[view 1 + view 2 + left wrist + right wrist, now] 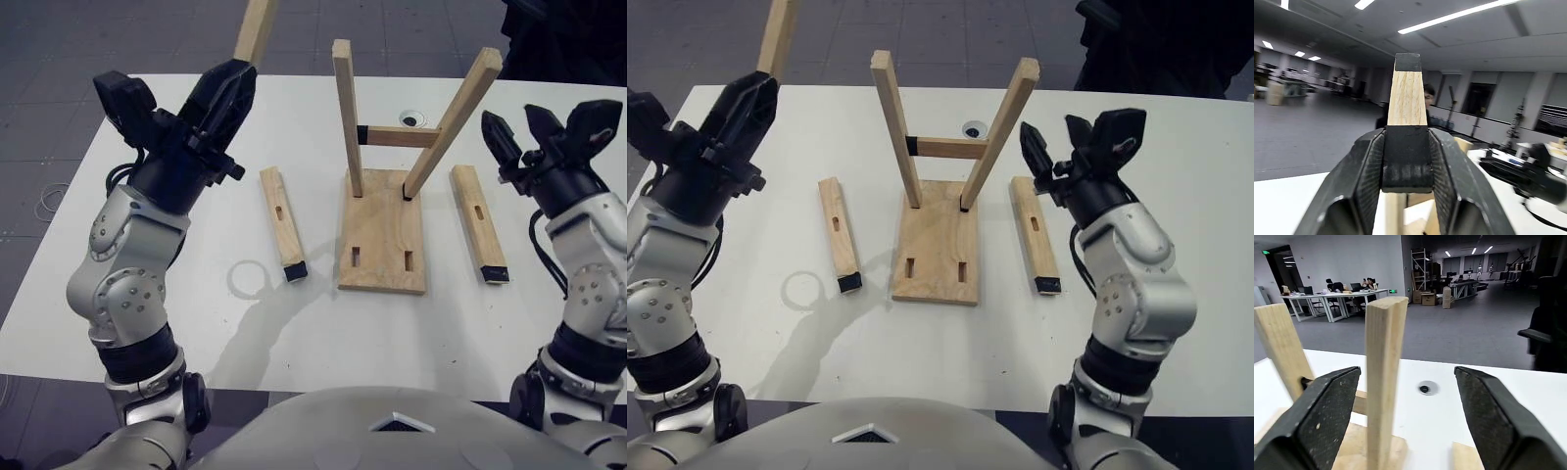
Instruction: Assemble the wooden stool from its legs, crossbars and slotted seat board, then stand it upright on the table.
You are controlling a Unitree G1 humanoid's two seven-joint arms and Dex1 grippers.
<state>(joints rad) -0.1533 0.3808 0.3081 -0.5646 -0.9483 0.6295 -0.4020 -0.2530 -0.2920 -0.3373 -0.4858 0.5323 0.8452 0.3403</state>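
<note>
- white table [176, 323]; round cable hole [412, 119] in it, behind the stool parts
- seat board [382, 230] flat at mid-table; two upright legs [347, 117] stand in its far slots, splayed, joined by a crossbar [402, 137]
- left loose leg [282, 223] and right loose leg [479, 223] lie flat on either side of the board, black tips at the near end
- left gripper [235, 76] raised over the table's left side, clamped on a wooden piece [257, 29] that points up and away
- right gripper [511, 125] spread wide, holding nothing; it hangs beside the right upright leg, apart from it
</note>
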